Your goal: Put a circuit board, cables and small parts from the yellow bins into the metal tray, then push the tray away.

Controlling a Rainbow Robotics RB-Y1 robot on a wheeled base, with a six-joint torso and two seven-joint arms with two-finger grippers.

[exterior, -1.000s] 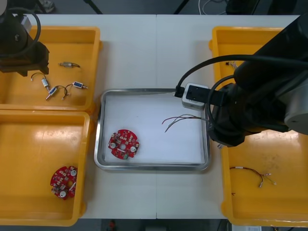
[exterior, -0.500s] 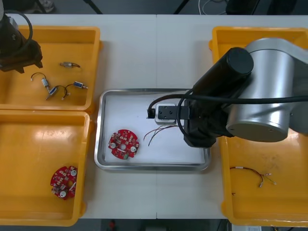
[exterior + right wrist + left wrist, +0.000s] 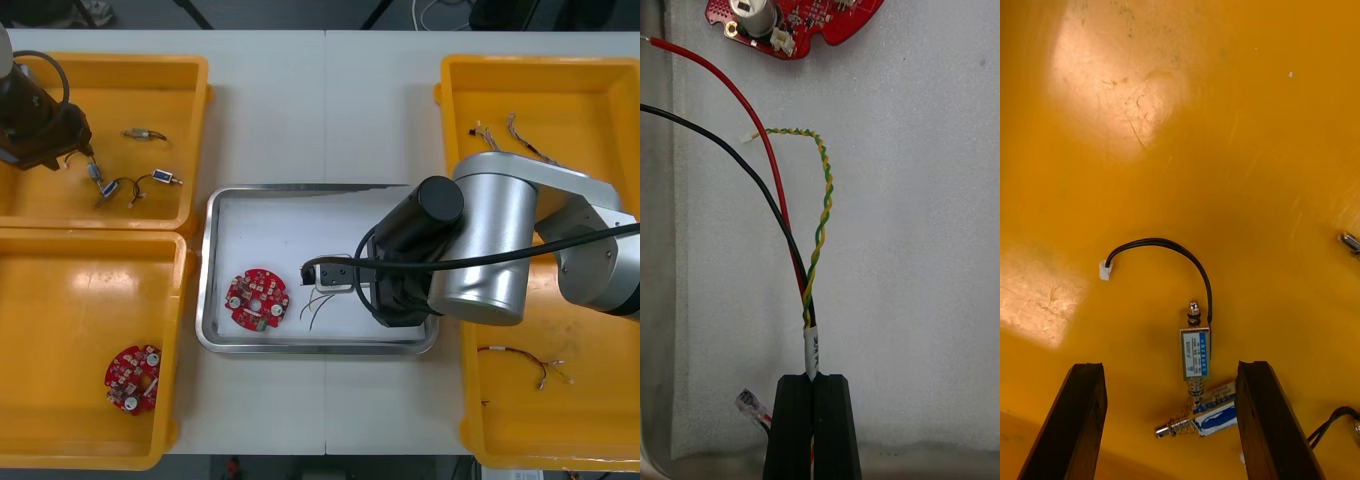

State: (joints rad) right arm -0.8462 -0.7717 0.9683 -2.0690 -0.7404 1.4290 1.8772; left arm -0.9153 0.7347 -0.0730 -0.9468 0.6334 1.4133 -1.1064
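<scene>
While the right tool (image 3: 814, 379) sits over the metal tray (image 3: 300, 189) at frame centre, its fingers are clamped tight on the sleeved end of a cable bundle (image 3: 812, 345): red, black and a twisted green-yellow pair. The wires fan out over the tray's white floor toward a circuit board (image 3: 257, 298). Left tool (image 3: 1171, 365) hovers in the upper-left yellow bin (image 3: 195, 75), fingers wide apart and gripping nothing, with small metal parts (image 3: 1196, 354) between them. One second board (image 3: 132, 377) lies in the lower-left bin (image 3: 60, 245).
</scene>
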